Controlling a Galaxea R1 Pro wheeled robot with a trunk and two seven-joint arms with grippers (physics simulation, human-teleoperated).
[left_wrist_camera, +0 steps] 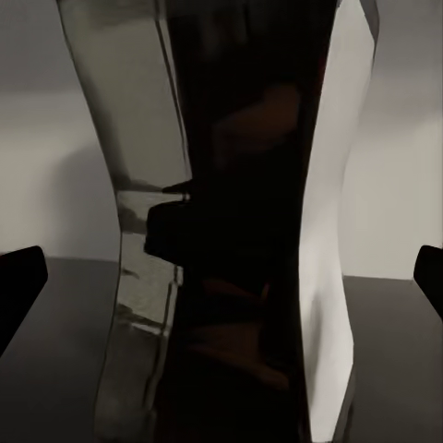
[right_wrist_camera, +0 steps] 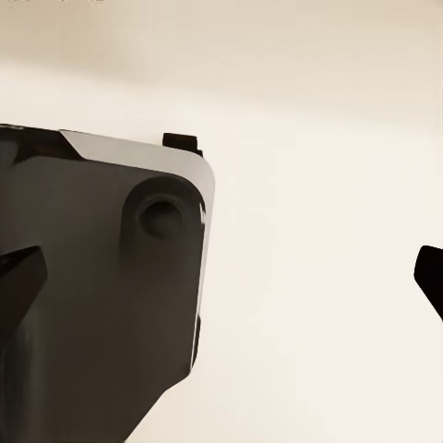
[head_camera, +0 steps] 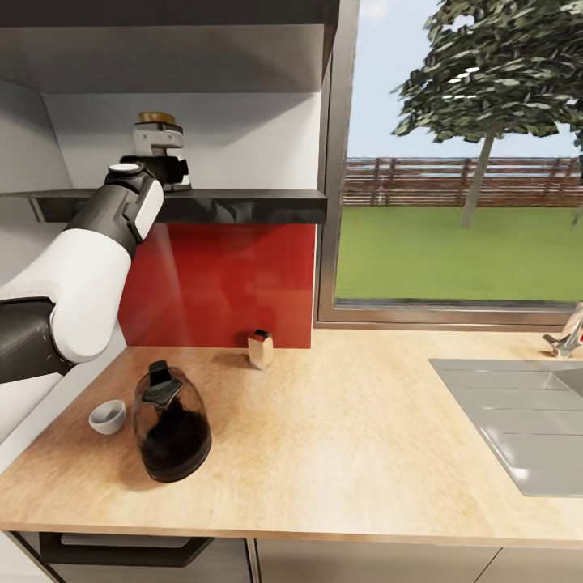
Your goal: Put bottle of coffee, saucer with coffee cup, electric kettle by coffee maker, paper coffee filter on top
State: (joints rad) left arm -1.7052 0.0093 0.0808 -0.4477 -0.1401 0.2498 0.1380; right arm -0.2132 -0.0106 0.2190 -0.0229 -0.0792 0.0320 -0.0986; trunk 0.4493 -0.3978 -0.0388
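On the dark grey kitchen shelf [head_camera: 243,204] stands the bottle of coffee [head_camera: 156,119], its yellow-brown lid showing above my left gripper [head_camera: 158,146]. Seen close in the left wrist view, the dark bottle [left_wrist_camera: 240,221] stands between the wide-apart fingertips [left_wrist_camera: 23,277]. The left gripper [left_wrist_camera: 221,277] is open around it without touching. The smoky glass electric kettle [head_camera: 170,425] stands on the beige countertop [head_camera: 340,437] at front left, with a small white coffee cup [head_camera: 108,417] beside it. My right gripper [right_wrist_camera: 221,277] is open over a pale surface. The coffee maker, filter and saucer are out of view.
A small shaker with a black top [head_camera: 260,348] stands near the red backsplash. A grey sink [head_camera: 518,421] with a faucet [head_camera: 567,336] takes the counter's right side. A window sits behind it. A dark grey rounded block [right_wrist_camera: 92,277] lies by the right gripper.
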